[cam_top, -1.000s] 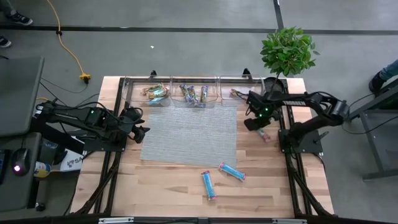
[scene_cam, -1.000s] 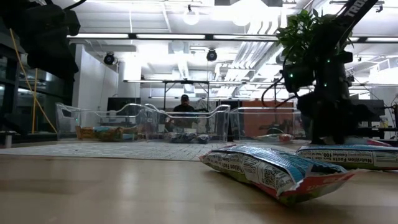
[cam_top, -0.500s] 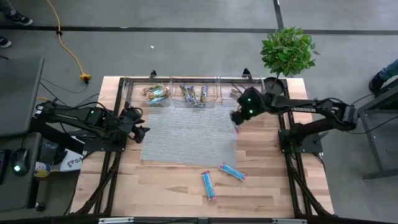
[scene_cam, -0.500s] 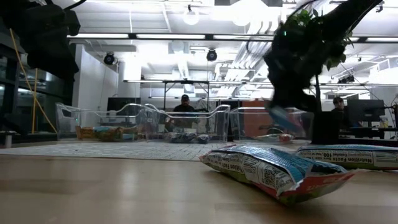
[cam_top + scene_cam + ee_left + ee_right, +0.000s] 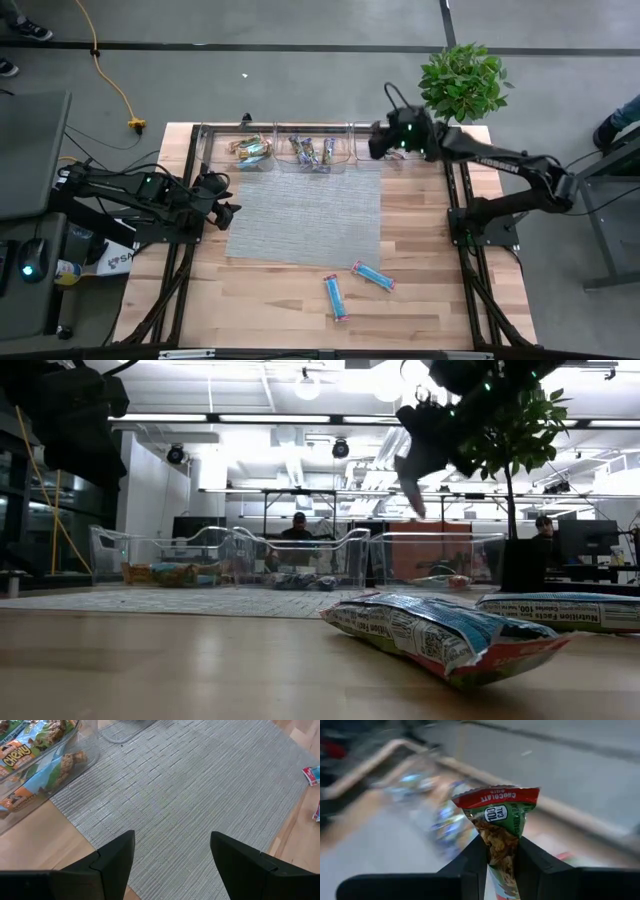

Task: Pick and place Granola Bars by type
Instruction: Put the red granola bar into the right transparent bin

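Note:
My right gripper (image 5: 383,142) hovers over the right-hand clear bin (image 5: 372,160) at the table's far edge, shut on a tan-green granola bar (image 5: 500,810) with a red end. In the low view the bar (image 5: 412,488) hangs below the raised right gripper (image 5: 425,445). Two light-blue bars (image 5: 336,296) (image 5: 373,275) lie flat on the wood near the mat's near right corner. The left bin (image 5: 252,150) holds tan-green bars and the middle bin (image 5: 312,150) dark ones. My left gripper (image 5: 226,212) waits open at the mat's left edge, and my left gripper (image 5: 172,837) holds nothing. My right gripper pinches the tan-green bar between its two fingers (image 5: 475,857), across the wrapper's middle (image 5: 500,842). The red crimped end (image 5: 496,797) sticks out past the fingertips. The bar is lifted clear, above the bins, and hangs down from the gripper in the low view.
A grey woven mat (image 5: 305,215) covers the table's middle. The three clear bins stand in a row along its far side. A potted plant (image 5: 460,80) stands at the far right corner, close to the right arm. Bare wood lies to the right of the mat.
My right gripper has carried the tan-green bar from the wood right of the mat, first toward the mat's right edge, then up and toward the far edge, to above the right bin. The bar is lifted clear.

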Controlling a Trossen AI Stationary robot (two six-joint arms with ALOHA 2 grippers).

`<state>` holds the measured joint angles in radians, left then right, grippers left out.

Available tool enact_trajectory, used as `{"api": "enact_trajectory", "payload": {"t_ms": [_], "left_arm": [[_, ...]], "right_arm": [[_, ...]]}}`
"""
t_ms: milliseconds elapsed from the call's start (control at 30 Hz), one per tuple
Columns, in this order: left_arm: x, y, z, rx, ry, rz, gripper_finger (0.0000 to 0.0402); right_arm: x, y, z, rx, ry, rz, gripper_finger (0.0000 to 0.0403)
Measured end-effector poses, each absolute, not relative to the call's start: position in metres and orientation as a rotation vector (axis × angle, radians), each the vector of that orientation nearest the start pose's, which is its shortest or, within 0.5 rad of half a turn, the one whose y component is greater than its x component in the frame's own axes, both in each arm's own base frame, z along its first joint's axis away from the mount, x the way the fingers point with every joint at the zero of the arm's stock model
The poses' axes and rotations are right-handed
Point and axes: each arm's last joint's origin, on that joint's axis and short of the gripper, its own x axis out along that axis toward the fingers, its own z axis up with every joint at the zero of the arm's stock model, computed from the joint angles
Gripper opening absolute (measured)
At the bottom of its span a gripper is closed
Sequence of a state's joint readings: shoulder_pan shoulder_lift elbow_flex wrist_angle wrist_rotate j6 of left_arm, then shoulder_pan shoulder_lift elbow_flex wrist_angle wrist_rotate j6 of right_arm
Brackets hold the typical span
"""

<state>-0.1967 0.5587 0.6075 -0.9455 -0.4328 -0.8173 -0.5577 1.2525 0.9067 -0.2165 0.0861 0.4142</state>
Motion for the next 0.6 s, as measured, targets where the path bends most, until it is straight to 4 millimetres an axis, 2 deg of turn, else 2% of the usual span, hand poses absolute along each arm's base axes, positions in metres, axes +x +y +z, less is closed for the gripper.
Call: {"api": "enact_trajectory", "payload": {"t_ms": [133,267,400,600], "left_arm": [[0.097,-0.007,0.242,-0.486,0.701,0.546,0.0256],[0.097,-0.007,0.242,-0.489,0.701,0.547,0.0256],[0.097,-0.007,0.242,-0.489,0.7,0.547,0.0256],[0.097,-0.007,0.242,-0.509,0.696,0.554,0.0256]], "right_arm": [[0.225,-0.162,0.305,0.41,0.529,-0.85,0.0064],[0.228,-0.181,0.313,0.389,0.706,-0.905,0.0064],[0.237,-0.2,0.305,0.402,0.872,-0.918,0.0064],[0.253,-0.221,0.273,0.483,1.078,-0.897,0.0064]]}}
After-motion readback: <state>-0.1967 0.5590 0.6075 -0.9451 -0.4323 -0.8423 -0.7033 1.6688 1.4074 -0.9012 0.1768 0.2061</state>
